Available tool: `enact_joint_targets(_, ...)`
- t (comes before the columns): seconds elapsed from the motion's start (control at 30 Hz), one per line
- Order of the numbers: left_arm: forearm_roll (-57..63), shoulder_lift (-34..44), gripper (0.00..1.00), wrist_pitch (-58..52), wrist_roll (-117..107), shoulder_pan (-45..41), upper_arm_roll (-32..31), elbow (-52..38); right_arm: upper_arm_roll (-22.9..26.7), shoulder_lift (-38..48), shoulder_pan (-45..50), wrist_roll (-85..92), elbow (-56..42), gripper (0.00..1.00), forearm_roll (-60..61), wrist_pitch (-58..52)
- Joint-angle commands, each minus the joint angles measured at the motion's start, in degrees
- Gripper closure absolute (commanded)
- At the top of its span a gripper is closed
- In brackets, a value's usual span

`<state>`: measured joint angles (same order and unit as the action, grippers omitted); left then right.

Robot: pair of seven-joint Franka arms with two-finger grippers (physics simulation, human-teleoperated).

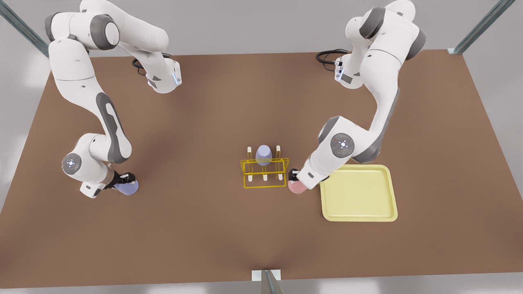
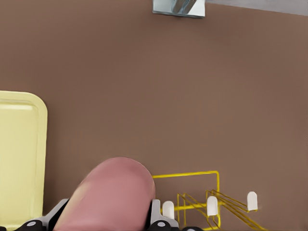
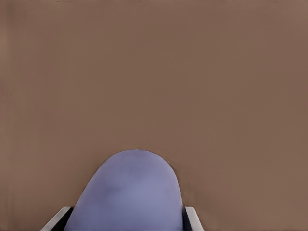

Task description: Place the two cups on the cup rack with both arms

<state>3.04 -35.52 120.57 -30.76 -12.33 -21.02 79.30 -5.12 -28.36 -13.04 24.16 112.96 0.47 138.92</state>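
While both cups are gripped, each is carried tilted rather than upright. The pink cup [image 1: 297, 187] is clamped between the fingers [image 2: 159, 215] of the left gripper [image 1: 295, 179], which is seen at the front view's right, between the cup rack [image 1: 264, 173] and the pale-yellow tray [image 1: 358, 192]. The cup's long axis is laid nearly level, with its closed, rounded end pointed away from the wrist and toward the front view's lower edge; whether its underside touches the brown table [image 1: 204, 237] cannot be told. It is held just beside the rack's side nearest the tray, apart from the white-tipped pegs [image 2: 212, 205].

The lavender cup [image 1: 127, 188] is held in the same way by the right gripper [image 1: 124, 181], well apart from the rack at the front view's left. Its long axis is also close to level — the rounded closed end is directed outward from the fingers [image 3: 193, 219], which are pressed against its two sides. Bare table is seen beyond it in the right wrist view.

On the rack itself a second lavender cup [image 1: 263, 155] is seated upside down over a peg in the back row, its long axis upright and its closed end up. The rack is stood near the middle of the table, its yellow wire frame being squared to the table edges.
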Motion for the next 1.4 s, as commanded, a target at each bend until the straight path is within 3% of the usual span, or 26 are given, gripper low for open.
enact_joint_targets(0.0,-0.9,-0.5,0.23,-0.9,-19.2,-1.4,-0.1,-0.8,-1.9,0.3,0.0,0.4,0.0,0.14,1.1,-0.2)
enact_joint_targets(0.13,-0.5,-0.3,0.23,-1.6,-22.0,-3.1,-0.1,-0.8,-7.1,1.2,1.1,0.2,-0.5,0.14,2.3,-0.8)
enact_joint_targets(0.33,1.4,-3.3,0.23,-1.0,-22.9,-6.0,0.0,-0.8,-7.1,4.4,11.3,-0.3,-3.2,0.14,6.8,-5.2)
enact_joint_targets(0.37,1.4,-3.4,0.20,-1.0,-23.4,-6.2,0.0,-0.8,-7.1,5.2,12.8,-0.3,-3.8,0.14,6.9,-6.3)
enact_joint_targets(0.4,1.4,-3.4,0.00,-0.9,-23.4,-6.4,0.0,-0.8,-7.1,5.7,14.4,-0.3,-4.7,0.14,7.0,-7.5)
enact_joint_targets(0.73,2.8,-3.3,0.00,-3.3,-23.7,-6.6,0.1,0.3,-7.1,5.2,30.2,-18.4,-14.9,0.15,7.1,-13.7)
enact_joint_targets(1.07,2.8,-3.0,0.00,-10.4,-24.2,-7.2,-0.2,0.1,-7.1,-1.6,33.7,-18.4,-26.2,0.16,7.2,-13.7)
enact_joint_targets(1.37,2.7,-2.5,0.00,-11.9,-24.2,-6.9,-0.2,-0.1,-7.1,-4.3,36.4,-18.3,-28.2,0.16,7.3,-13.6)
